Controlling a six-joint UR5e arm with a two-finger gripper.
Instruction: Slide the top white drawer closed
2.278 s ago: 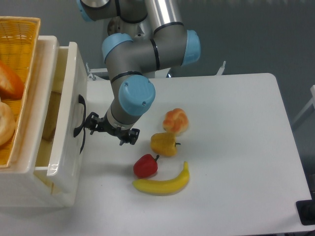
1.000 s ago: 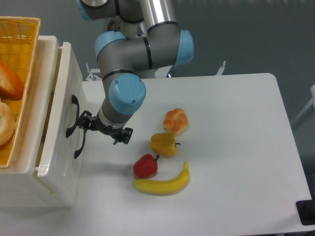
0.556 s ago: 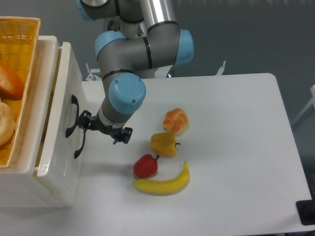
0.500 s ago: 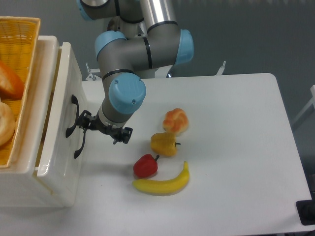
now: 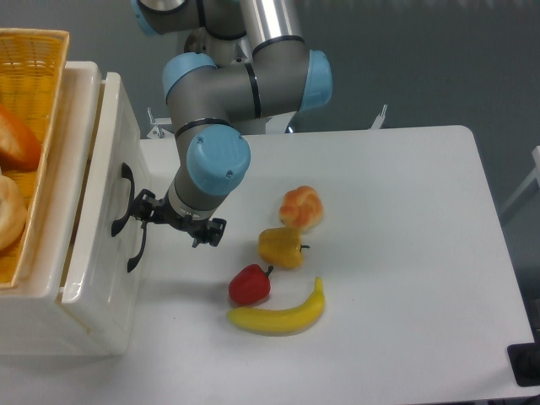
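The top white drawer (image 5: 114, 126) stands at the left, pushed almost fully into the cabinet, with only a narrow slit showing behind its front. Its black curved handle (image 5: 123, 198) faces the table. My gripper (image 5: 175, 221) hangs low right beside that handle, its left side touching or nearly touching the drawer front. The fingertips show below the wrist and are wide open. Nothing shows between them.
A yellow wicker basket (image 5: 46, 51) with bread sits on top of the cabinet. On the table to the right of the gripper lie a pastry (image 5: 302, 207), a yellow pepper (image 5: 281, 246), a red pepper (image 5: 250, 285) and a banana (image 5: 278, 317). A lower drawer handle (image 5: 135, 251) sits just below.
Since 2.3 s ago the drawer has slid left into the cabinet with my gripper following it. Over the last second nothing has visibly moved.
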